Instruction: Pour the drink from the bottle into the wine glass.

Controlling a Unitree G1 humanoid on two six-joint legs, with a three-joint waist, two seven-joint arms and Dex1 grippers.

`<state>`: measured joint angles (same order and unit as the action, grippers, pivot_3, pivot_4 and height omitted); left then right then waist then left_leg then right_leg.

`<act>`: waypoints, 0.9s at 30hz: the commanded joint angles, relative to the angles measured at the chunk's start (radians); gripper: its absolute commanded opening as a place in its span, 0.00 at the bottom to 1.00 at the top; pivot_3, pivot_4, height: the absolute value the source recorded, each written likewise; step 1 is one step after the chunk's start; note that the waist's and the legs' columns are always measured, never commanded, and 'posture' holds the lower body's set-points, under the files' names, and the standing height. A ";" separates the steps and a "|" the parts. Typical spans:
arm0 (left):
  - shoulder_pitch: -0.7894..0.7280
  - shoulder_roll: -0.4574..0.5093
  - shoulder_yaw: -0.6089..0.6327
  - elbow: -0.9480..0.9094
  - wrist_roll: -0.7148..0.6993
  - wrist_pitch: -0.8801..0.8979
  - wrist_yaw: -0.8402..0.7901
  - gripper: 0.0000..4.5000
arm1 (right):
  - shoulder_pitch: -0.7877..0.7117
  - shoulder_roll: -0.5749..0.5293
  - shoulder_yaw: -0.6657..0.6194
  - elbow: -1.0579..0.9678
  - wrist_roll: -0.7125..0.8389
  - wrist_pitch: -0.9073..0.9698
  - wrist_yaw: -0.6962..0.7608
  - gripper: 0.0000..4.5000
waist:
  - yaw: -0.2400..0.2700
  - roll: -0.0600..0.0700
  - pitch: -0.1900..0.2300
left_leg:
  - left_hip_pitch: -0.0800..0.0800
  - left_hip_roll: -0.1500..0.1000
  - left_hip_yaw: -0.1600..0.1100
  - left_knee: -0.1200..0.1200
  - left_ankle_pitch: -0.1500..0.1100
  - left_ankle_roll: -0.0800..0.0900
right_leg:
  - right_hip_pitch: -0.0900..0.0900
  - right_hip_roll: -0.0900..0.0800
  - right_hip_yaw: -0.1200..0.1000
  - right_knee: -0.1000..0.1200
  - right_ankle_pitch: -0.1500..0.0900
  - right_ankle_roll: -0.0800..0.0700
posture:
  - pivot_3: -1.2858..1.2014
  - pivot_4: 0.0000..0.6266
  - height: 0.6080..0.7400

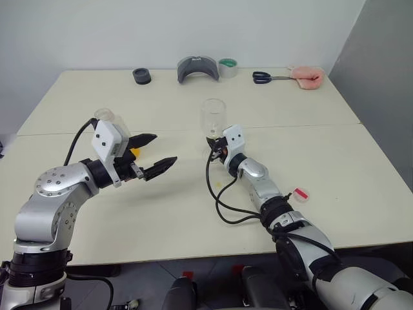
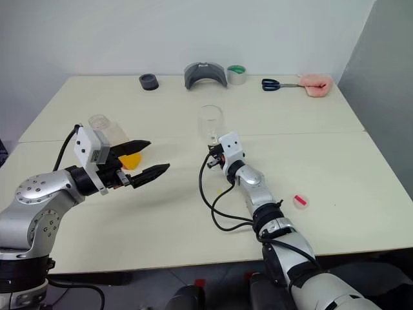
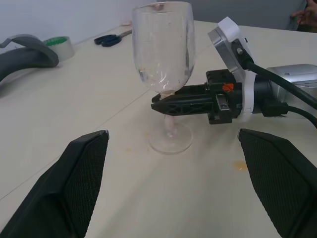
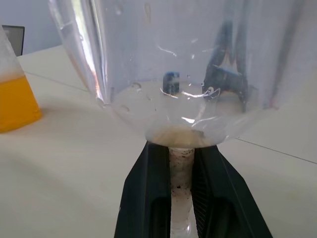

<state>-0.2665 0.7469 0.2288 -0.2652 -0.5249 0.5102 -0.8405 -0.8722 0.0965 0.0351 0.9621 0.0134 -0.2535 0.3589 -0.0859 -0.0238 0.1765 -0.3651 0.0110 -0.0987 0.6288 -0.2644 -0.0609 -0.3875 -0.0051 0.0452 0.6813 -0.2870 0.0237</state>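
A bare test room of a laboratory or workshop kind. Two pale tables [image 1: 322,194] are pushed together edge to edge against a plain white wall [image 1: 161,32]. Far beyond the right gripper [image 3: 163,105], along the tables' back edge, lie working odds and ends: a tape roll [image 1: 227,67], scissors [image 1: 263,77], a black puck [image 1: 142,76], a grey curved piece [image 1: 197,67] and a pink cloth [image 1: 307,77].

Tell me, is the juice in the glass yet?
Not yet. The clear stemmed wine glass holds no juice. Done: the right gripper is shut on its stem, steadying it. Left: the open left gripper must grasp the small clear bottle of orange drink and pour.
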 commanded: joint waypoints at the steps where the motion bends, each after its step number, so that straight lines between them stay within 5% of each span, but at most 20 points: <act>1: -0.009 0.004 0.004 -0.011 0.005 -0.025 -0.002 1.00 | 0.008 -0.027 0.054 -0.029 -0.087 -0.062 -0.068 0.14 | 0.001 0.001 0.001 | 0.000 0.000 0.000 0.000 0.000 0.000 | 0.000 0.000 0.000 0.000 0.000 0.000 | 0.52 0.24 1.00; 12: -0.017 0.011 -0.004 -0.001 0.003 -0.024 -0.012 1.00 | 0.038 -0.029 0.039 -0.052 -0.042 0.005 -0.040 0.14 | 0.003 0.001 0.001 | -0.001 0.000 0.000 0.000 0.000 0.000 | 0.000 0.000 0.000 0.000 0.000 0.000 | 0.52 0.24 1.00; 16: -0.023 0.013 -0.009 0.005 0.004 -0.023 -0.016 1.00 | 0.030 -0.023 0.013 -0.059 0.002 0.077 -0.005 0.34 | 0.003 0.001 0.003 | -0.001 0.000 0.000 0.000 0.000 0.000 | 0.000 0.000 0.000 0.000 0.000 0.000 | 0.52 0.24 1.00; 24: -0.027 0.011 -0.017 0.009 0.006 -0.024 -0.020 1.00 | 0.035 -0.019 0.018 -0.086 0.008 0.096 0.007 0.95 | 0.003 0.002 0.006 | -0.002 0.000 0.000 0.000 0.000 -0.001 | -0.001 0.000 0.000 -0.001 0.000 0.000 | 0.52 0.24 1.00; 27: -0.029 0.010 -0.020 0.010 0.006 -0.026 -0.020 1.00 | 0.044 -0.019 0.016 -0.097 0.009 0.082 0.000 0.98 | 0.003 0.002 0.006 | -0.002 0.000 0.000 0.000 0.000 -0.001 | -0.001 0.000 0.000 -0.001 0.000 0.000 | 0.52 0.24 1.00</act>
<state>-0.2760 0.7477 0.2021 -0.2406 -0.5237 0.4992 -0.8607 -0.8319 0.0742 0.0547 0.9111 0.0147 -0.1475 0.3566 -0.0830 -0.0220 0.1825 -0.3670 0.0110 -0.0986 0.6285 -0.2647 -0.0616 -0.3890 -0.0052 0.0452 0.6807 -0.2870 0.0235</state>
